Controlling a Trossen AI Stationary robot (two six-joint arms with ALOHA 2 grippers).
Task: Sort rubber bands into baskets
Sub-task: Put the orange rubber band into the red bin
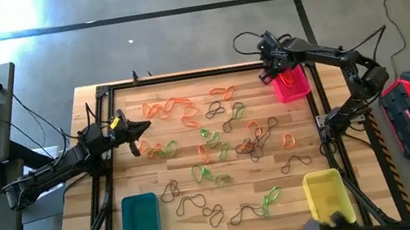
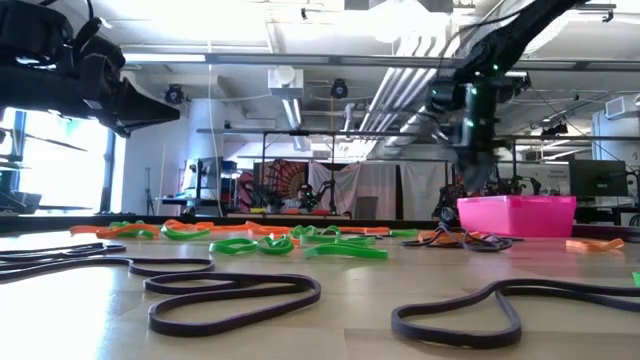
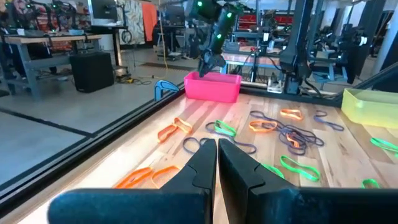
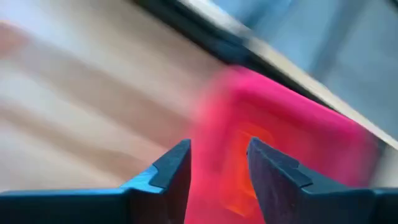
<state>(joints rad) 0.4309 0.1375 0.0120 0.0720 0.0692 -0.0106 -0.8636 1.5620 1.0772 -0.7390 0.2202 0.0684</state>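
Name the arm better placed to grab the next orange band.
Left. Its shut left gripper hovers beside the orange bands at the table's far left. The right gripper, open, is over the pink basket, where an orange band lies.

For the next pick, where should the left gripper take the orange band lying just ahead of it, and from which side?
Probably from straight above. The orange band lies flat on the table beside a green band, so pinch one strand at its free end, nearest the left gripper, which is shut and would need to open first. A side approach would find nothing raised to catch.
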